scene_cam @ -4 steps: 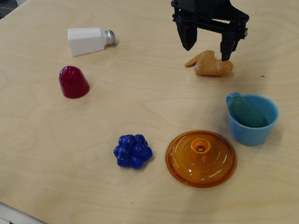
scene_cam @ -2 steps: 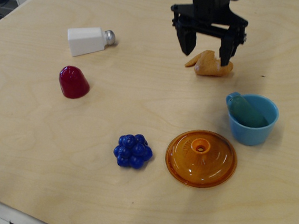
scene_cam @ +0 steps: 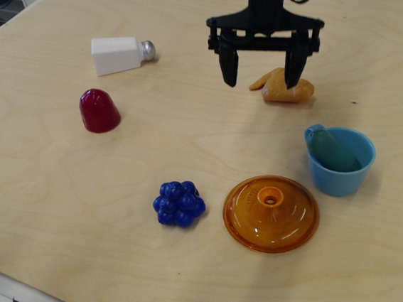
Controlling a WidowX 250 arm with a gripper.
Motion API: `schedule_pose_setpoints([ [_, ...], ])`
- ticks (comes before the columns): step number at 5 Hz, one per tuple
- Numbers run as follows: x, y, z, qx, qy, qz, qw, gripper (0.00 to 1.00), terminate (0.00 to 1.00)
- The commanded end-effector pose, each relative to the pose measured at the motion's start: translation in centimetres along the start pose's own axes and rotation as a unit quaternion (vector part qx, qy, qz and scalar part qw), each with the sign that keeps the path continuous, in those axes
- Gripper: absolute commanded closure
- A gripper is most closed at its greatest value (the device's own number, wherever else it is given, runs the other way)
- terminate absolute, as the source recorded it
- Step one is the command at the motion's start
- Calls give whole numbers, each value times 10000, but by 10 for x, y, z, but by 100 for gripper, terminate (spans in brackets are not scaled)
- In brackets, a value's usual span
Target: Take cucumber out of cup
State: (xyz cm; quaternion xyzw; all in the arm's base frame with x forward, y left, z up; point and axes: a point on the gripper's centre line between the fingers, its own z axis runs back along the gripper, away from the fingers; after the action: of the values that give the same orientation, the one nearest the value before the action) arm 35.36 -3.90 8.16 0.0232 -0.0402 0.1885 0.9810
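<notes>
Since the earlier frames the gripper (scene_cam: 260,81) has swung round and slid a bit left, so its two fingers now face me square-on instead of at an angle, and they're spread noticeably wider than before. Nothing else on the table has budged. Taking the cup (scene_cam: 342,162) as the reference point: the gripper hangs up and to the left of it, well apart, with nothing between the fingers, and one fingertip sits in front of the orange toy chicken piece (scene_cam: 284,86) that lies on the table up and to the left of the cup. My guess is the wide jaws and the turn are just prep, lining the fingers up so they can straddle something narrow once the arm drops toward the cup, but that's me reading it, the reach hasn't started. The cucumber (scene_cam: 331,151) is inside the cup, leaning on a slant with its upper rounded end poking up over the rim near the little loop handle on the cup's left, and the lower end down in the bottom. It's a smooth teal-green thing, darker than the light blue cup, and looks slick, so I'd expect it could slip if pinched off-centre. Just left of the cup sits the orange domed lid (scene_cam: 271,213), nearly touching, which might crowd a finger coming in low. Further left are the blue berry cluster (scene_cam: 179,204), the red dome (scene_cam: 98,111) and the white salt shaker (scene_cam: 122,54) on its side.
</notes>
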Motion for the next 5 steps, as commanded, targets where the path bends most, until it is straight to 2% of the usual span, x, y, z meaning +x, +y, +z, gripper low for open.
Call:
schedule_pose_setpoints([
  [1, -34, -11, 45, 149, -128, 1873, 9821, 0, 0],
  [2, -49, -27, 40, -81, 214, 1925, 9810, 0, 0],
  [3, -58, -35, 28, -2, 415, 1869, 9815, 0, 0],
  [5, -61, -43, 5, 62, 463, 1764, 9832, 0, 0],
])
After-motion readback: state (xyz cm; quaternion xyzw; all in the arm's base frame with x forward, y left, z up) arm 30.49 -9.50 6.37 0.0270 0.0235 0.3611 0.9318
